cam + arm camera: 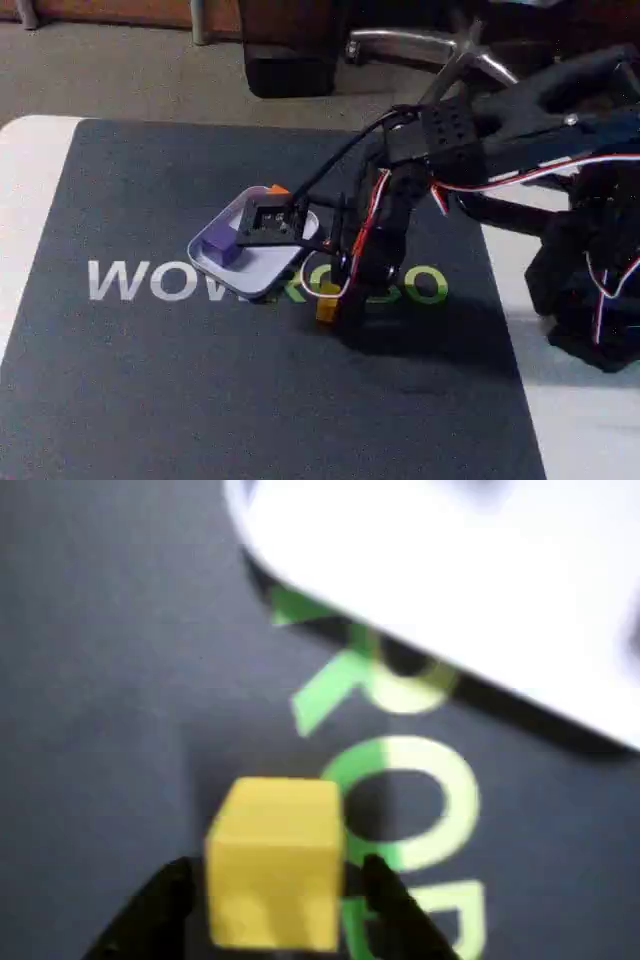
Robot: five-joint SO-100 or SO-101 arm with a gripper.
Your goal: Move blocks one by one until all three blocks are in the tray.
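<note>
Yellow block [275, 860] clamped between gripper [270, 895] fingers.

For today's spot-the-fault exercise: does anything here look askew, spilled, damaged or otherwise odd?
Nothing stands out. The purple block and orange block sit in the tray; the yellow block sits squarely between the hand fingers on the mat, just outside the tray.

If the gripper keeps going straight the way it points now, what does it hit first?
Most likely the dark mat, just past the yellow block between the gripper fingers. The tray rim lies off to one side of that line; depth is hard to judge in the blurred wrist view.
</note>
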